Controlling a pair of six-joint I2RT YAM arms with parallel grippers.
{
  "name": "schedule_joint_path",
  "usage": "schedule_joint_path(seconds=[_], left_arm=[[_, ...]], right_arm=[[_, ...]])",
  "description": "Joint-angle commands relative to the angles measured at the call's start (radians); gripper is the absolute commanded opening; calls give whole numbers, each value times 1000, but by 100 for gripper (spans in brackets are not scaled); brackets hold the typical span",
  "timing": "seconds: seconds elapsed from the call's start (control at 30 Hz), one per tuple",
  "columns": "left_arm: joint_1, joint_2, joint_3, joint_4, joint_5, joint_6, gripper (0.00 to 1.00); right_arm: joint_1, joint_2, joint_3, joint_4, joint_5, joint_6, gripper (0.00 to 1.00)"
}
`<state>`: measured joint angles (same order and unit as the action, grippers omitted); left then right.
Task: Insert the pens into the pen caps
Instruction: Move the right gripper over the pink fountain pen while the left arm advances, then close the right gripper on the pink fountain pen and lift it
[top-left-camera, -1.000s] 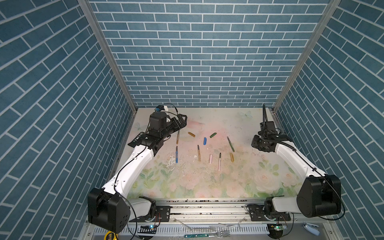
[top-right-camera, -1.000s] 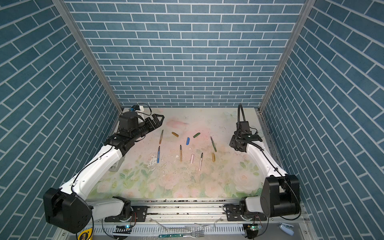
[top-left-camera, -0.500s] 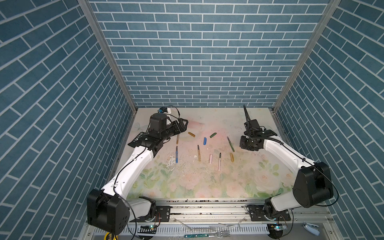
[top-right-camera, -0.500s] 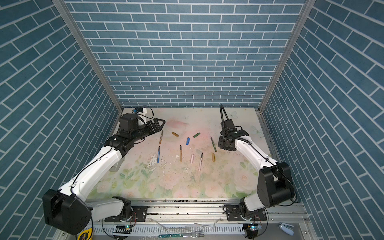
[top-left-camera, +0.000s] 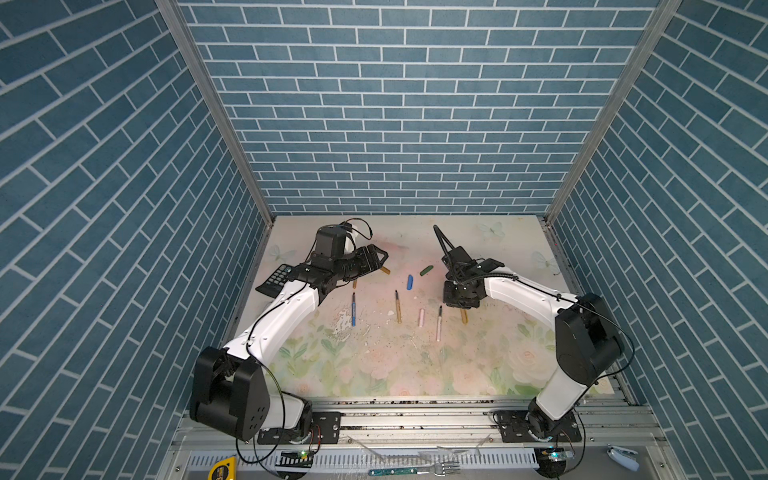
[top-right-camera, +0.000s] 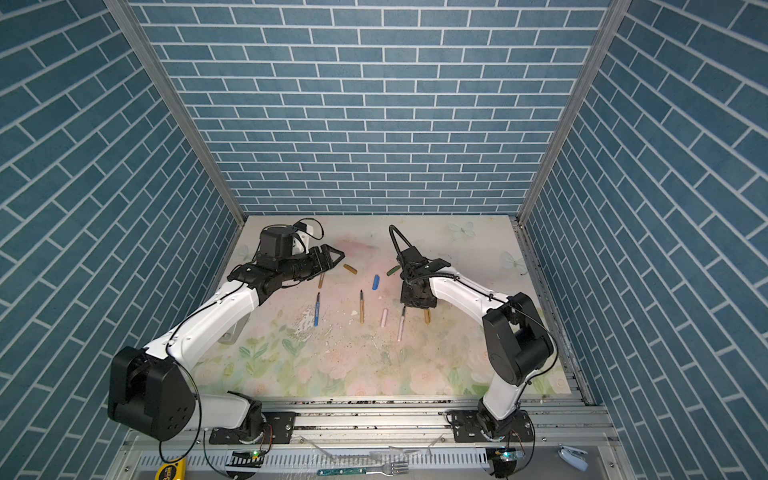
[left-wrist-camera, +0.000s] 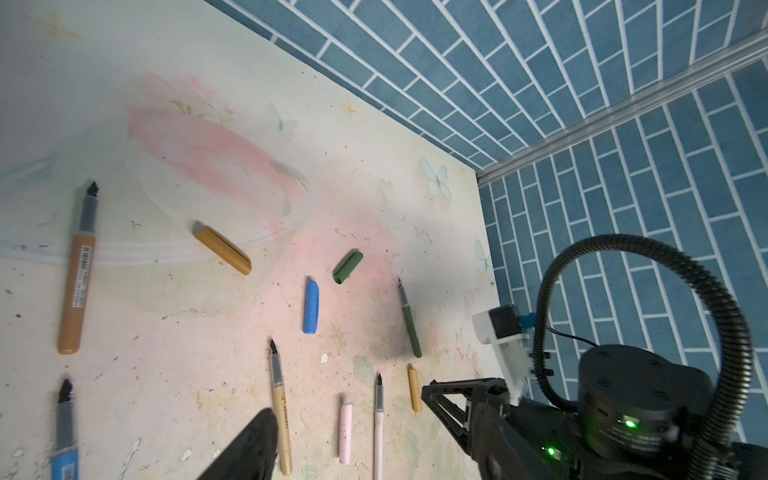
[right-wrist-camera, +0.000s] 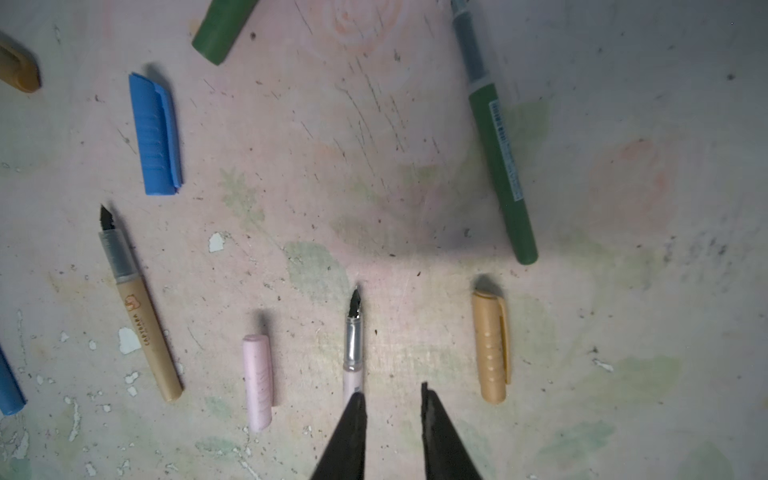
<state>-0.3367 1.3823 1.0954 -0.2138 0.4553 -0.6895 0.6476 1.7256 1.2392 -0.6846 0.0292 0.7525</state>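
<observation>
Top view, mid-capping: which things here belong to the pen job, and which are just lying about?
Job: blue pen, green pen, pink pen, tan pen, brown pen; blue cap, green cap, pink cap, mustard cap, tan cap.
Lying about: calculator, fork, tape measure.

A floral mat (top-left-camera: 374, 365) covers the tabletop, printed with pale roses and leaves toward the front and butterflies (top-left-camera: 490, 229) toward the back. A pink smear (left-wrist-camera: 199, 141) crosses its far half, and white chips (right-wrist-camera: 216, 242) and dark specks scatter over its worn middle. Blue brick-pattern walls (top-left-camera: 395, 104) close in the left, back and right, meeting at grey metal posts (top-left-camera: 216, 108). A black calculator (top-left-camera: 276, 277) lies at the mat's left edge, beside the wall. A metal rail (top-left-camera: 415, 419) runs along the mat's front. Nearer still, in both top views, lie a teal-handled fork (top-left-camera: 409, 470), a yellow tape measure (top-left-camera: 222, 471) to its left, and a small white object (top-left-camera: 621, 457) at far right.
</observation>
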Motion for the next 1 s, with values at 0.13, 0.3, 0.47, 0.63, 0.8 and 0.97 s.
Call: schedule_joint_path(seconds=[0.13, 0.3, 0.47, 0.63, 0.8, 0.97], left_arm=[[-23, 10, 30, 22, 42, -28, 76], [-25, 0, 28, 22, 39, -27, 76], [-25, -2, 27, 25, 46, -36, 76], [-24, -8, 22, 34, 45, -40, 76], [-24, -8, 24, 34, 46, -41, 76], [-24, -9, 26, 29, 45, -38, 76]], right_arm=[[52, 61, 25, -2, -39, 123, 27], [77, 87, 19, 7, -63, 159, 27], [93, 106, 13, 0, -59, 182, 27], [99, 115, 3, 5, -40, 200, 27], [101, 139, 6, 2, -33, 200, 27], [100, 160, -7, 18, -36, 201, 22]])
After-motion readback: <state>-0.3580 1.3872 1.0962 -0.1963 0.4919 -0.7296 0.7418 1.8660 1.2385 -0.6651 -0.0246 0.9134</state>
